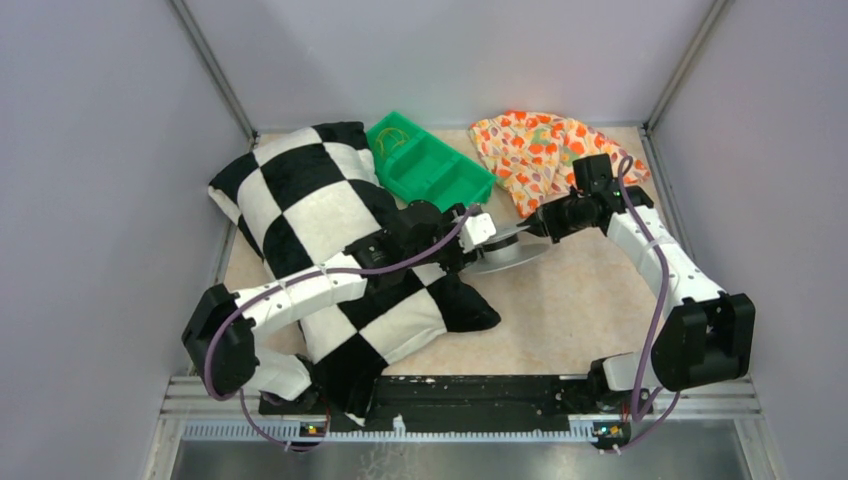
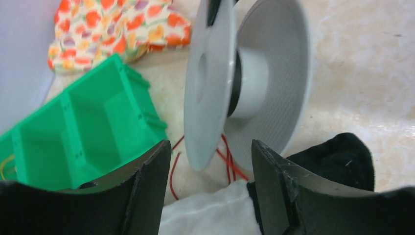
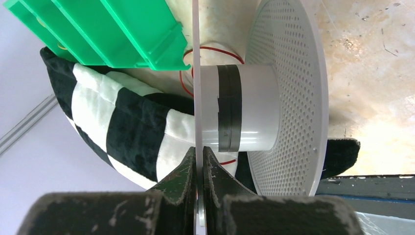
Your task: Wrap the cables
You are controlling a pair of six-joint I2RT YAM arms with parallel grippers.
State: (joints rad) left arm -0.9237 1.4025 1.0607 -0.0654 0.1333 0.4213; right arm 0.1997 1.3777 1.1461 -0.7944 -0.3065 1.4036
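Note:
A thin red cable [image 2: 226,161] lies in loose loops on the table under a grey spool [image 2: 244,83], at the pillow's edge. It also shows in the right wrist view [image 3: 215,50] behind the spool's core. My right gripper [image 3: 199,159] is shut on one thin flange of the spool [image 3: 274,98] and holds it on edge. In the top view the spool [image 1: 507,250] sits between both grippers. My left gripper [image 2: 211,161] is open and empty, its jaws wide on either side of the spool's near flange, just above the cable.
A black-and-white checked pillow [image 1: 320,220] lies under my left arm. A green compartment bin [image 1: 428,160] stands at the back, with a thin yellow loop in it. A floral cloth [image 1: 545,150] lies at the back right. Grey walls close in three sides.

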